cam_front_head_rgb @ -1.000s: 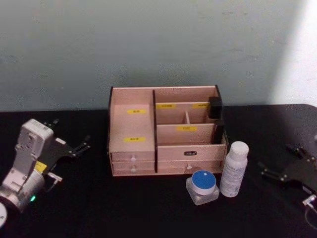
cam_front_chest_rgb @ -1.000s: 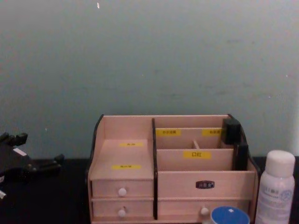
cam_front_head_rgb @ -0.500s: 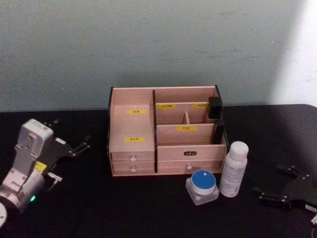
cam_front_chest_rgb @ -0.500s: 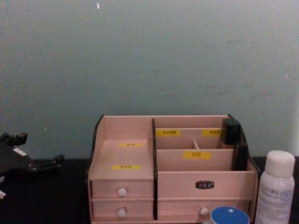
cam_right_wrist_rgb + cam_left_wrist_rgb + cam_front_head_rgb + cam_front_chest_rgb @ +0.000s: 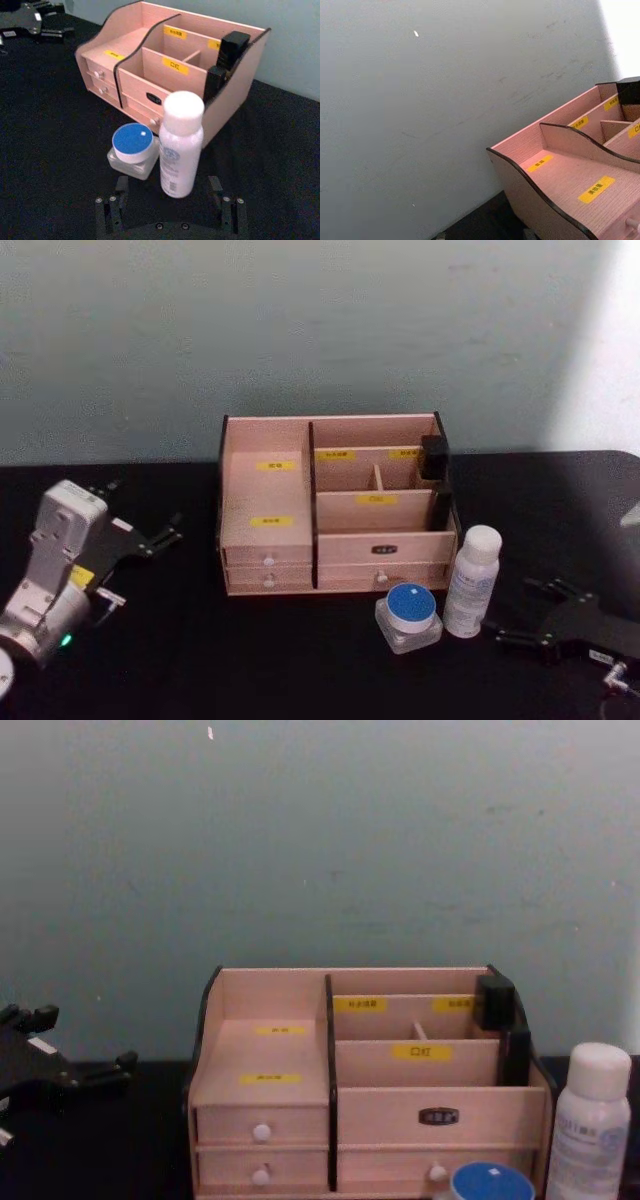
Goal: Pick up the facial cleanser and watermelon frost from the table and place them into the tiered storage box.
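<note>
The bottle (image 5: 470,582) stands just right of the jar (image 5: 408,615), near the box's (image 5: 262,502) front right corner. It is probably light, slick and tippy, so grip it mid-body. The right gripper (image 5: 513,612) faces it, jaws apart. The left gripper (image 5: 145,510) is parked far left, jaws apart.

right hand (image 5: 513,611) moved nearer the white bottle (image 5: 470,581)

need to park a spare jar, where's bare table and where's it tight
Bare table lies between the left gripper and the wooden box, and in front of its left drawers. Tight at the box's front right corner: blue-lidded jar and white bottle side by side, open right gripper right of the bottle.
</note>
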You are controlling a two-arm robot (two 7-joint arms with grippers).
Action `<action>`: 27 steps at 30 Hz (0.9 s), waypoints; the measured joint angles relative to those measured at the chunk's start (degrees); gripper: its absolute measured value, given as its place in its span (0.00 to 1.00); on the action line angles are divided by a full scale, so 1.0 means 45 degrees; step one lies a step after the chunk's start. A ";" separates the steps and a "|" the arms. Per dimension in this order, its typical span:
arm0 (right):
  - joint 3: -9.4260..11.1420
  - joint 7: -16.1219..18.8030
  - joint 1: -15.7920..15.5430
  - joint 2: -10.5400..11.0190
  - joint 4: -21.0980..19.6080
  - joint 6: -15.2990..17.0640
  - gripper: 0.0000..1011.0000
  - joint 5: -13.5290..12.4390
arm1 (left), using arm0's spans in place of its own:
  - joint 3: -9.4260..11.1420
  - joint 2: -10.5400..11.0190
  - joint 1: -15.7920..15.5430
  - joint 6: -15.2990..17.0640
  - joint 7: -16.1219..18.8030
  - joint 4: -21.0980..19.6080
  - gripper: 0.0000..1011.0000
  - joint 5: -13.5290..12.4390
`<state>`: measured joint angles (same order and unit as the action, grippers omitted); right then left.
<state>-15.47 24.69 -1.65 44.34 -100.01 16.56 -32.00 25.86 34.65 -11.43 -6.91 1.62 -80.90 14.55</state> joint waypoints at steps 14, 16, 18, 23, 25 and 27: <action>-0.0746 -0.0218 0.1005 -0.0726 0.0653 -0.0214 0.99 0.0811 | 0.0000 0.0000 -0.0001 0.0000 0.0000 0.0000 0.99 0.0000; -0.0819 -0.0242 0.1124 -0.0845 0.0779 -0.0218 0.99 0.0939 | 0.0000 0.0000 -0.0001 0.0000 0.0000 0.0000 0.99 0.0000; -0.0866 -0.0239 0.1216 -0.0928 0.0884 -0.0213 0.99 0.1005 | 0.0000 0.0000 0.0000 0.0000 0.0000 0.0001 0.99 0.0000; -0.0970 -0.0188 0.1478 -0.1162 0.1172 -0.0172 0.99 0.1137 | 0.0000 0.0000 0.0000 0.0000 0.0000 0.0000 0.99 0.0000; -0.1027 -0.0139 0.1657 -0.1318 0.1392 -0.0144 0.99 0.1203 | 0.0000 0.0000 -0.0001 0.0000 0.0000 0.0000 0.99 0.0000; -0.1044 -0.0131 0.1737 -0.1391 0.1490 -0.0133 0.99 0.1230 | 0.0000 0.0000 0.0000 0.0000 0.0000 0.0000 0.99 -0.0001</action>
<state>-20.17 24.10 6.17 38.08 -93.31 15.97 -26.46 25.86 34.65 -11.43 -6.91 1.62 -80.90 14.55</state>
